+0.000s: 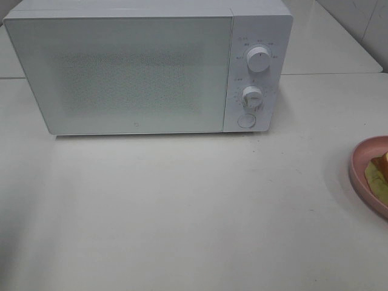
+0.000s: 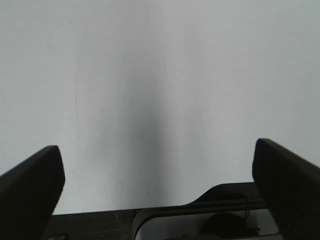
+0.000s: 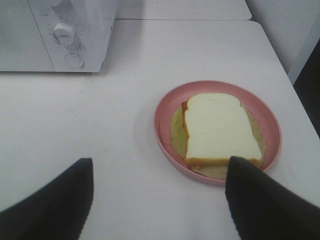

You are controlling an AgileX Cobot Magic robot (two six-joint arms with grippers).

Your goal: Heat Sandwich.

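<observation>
Left side: white box-shaped microwave sits at the back of the white bench, door shut, frosted speckled front panel. Control strip on the microwave's right end has two round white dials stacked, upper dial and lower dial, with a round white push button just under them. Bench in front of the microwave is bare white, soft shadow along the left.

Left gripper: left wrist view only, not in the high view. Two dark fingers stand wide apart at the frame edges, nothing between them, plain white bench surface beyond. Open, empty.

Right side: round pink plastic plate sits on the bench at the far right edge of the high view, cut off by the frame, well apart from the microwave and nearer the front. The sandwich, pale yellow-white square bread slice on top, orange-tan crust edges, yellowish-green layer spreading out under it, lies flat on that plate, roughly centred. In the high view only a sliver of it shows.

Right gripper: right wrist view only. Dark fingers spread apart, nothing held. One finger tip overlaps the near rim of the plate in this view; contact cannot be told. Gripper open, above the bench just beside the plate. Microwave corner with one dial and the button shows at the far edge of this view.
</observation>
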